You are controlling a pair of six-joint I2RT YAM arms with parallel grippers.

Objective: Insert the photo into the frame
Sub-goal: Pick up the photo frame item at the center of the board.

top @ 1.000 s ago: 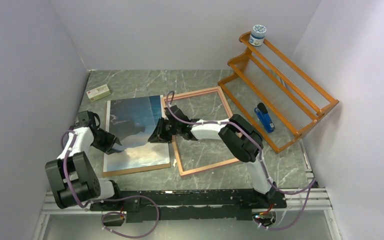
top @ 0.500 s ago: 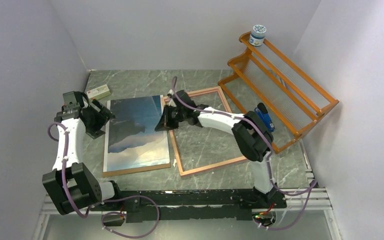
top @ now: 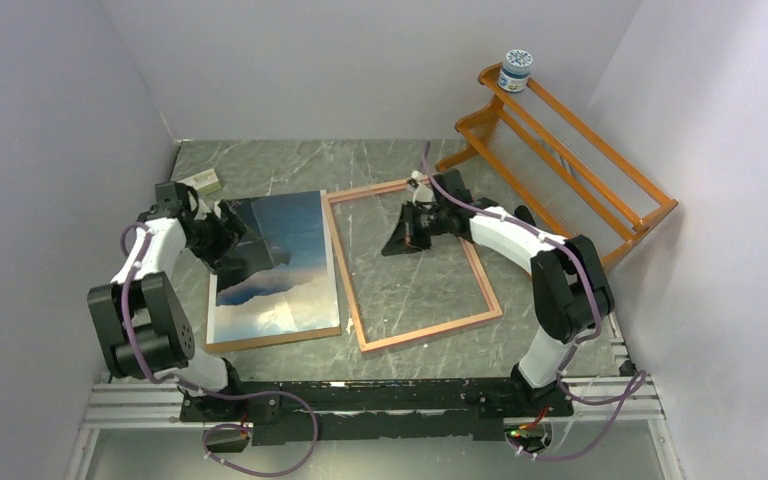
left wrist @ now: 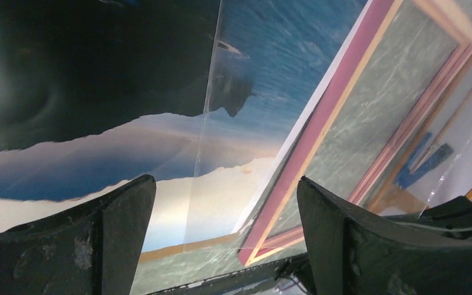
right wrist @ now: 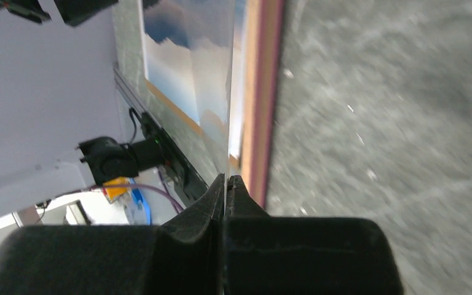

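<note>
Photo [top: 280, 275] lies flat, picture side up, on a brown board [top: 270, 340] on the table [top: 270, 160]. It is left of the frame [top: 430, 330] and just beside it. Frame lies flat too, with the table's marbling showing through its opening. Left pincer [top: 243, 255] hovers over the photo's far-left part, fingers spread wide, gripping nothing. Right pincer [top: 400, 243] sits above the frame's opening, fingers pressed together on the edge of a thin clear sheet [right wrist: 212, 92] that reaches back over the photo's right side. Orange rack [top: 560, 200] stands at far right.
</note>
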